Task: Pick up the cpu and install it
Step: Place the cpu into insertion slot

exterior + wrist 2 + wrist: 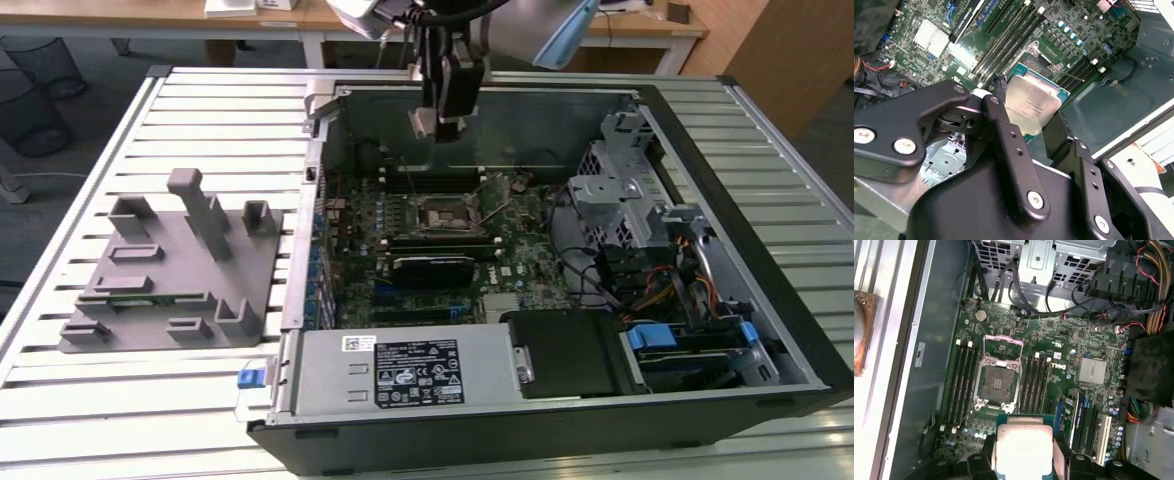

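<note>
On the exterior view's left, you have a grey fixture (174,265) lying on the slatted table (80,400), just beside the open case (767,250). Move right and you look down into the case. The board (521,265) lies flat on its floor, with the socket (445,213) near the middle. In the first wrist view the socket (997,382) has its hinged frame swung open. Your gripper (441,118) hangs above the far part of the board, well clear of the socket. Its jaws pinch the cpu (1034,102) by two opposite edges, so it is up in the air, not seated. In the first wrist view the cpu (1021,447) shows its pale metal top. Further right stands the drive cage (607,190), with cables (641,290) nearer.
</note>
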Controlling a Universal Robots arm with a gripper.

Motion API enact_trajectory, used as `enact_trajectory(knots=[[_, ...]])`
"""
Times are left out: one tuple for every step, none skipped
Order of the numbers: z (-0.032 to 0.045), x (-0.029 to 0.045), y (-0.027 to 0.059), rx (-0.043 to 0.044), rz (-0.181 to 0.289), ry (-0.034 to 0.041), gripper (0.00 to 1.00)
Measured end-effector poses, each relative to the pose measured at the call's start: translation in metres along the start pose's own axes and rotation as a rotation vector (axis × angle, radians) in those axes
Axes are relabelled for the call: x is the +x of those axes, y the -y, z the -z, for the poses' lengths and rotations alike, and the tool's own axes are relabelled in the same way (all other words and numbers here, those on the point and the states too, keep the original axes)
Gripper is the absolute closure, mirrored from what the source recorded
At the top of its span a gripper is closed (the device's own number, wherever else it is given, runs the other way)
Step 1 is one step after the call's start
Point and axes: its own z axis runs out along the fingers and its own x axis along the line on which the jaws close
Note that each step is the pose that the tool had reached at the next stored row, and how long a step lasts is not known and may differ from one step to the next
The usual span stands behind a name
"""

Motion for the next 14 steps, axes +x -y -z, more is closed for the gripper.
enact_trajectory(knots=[[-0.0005,0.0001,0.0,0.0001,-0.001,0.0002,0.46],[-0.0011,0.0001,0.0,0.0002,-0.002,0.0002,0.46],[-0.0017,0.0002,0.0,0.0002,-0.004,0.0003,0.46],[-0.0025,0.0005,0.0001,0.0001,-0.009,0.0003,0.46],[-0.0033,0.0009,0.0,0.0,-0.019,0.0005,0.46],[-0.004,0.0011,0.0,0.0,-0.03,0.0008,0.46],[-0.0048,0.0013,0.0,0.0,-0.041,0.0012,0.46],[-0.0054,0.0017,-0.0001,0.0003,-0.05,0.0018,0.46],[-0.0061,0.0025,-0.0002,0.0003,-0.056,0.002,0.46],[-0.0067,0.0029,-0.0002,0.0002,-0.057,0.0019,0.46],[-0.0073,0.003,-0.0003,0.0,-0.057,0.0018,0.46],[-0.0078,0.0031,-0.0003,0.0001,-0.057,0.0019,0.46],[-0.0084,0.0032,-0.0003,0.0002,-0.057,0.002,0.46],[-0.0092,0.0032,-0.0002,0.0002,-0.057,0.0019,0.46]])
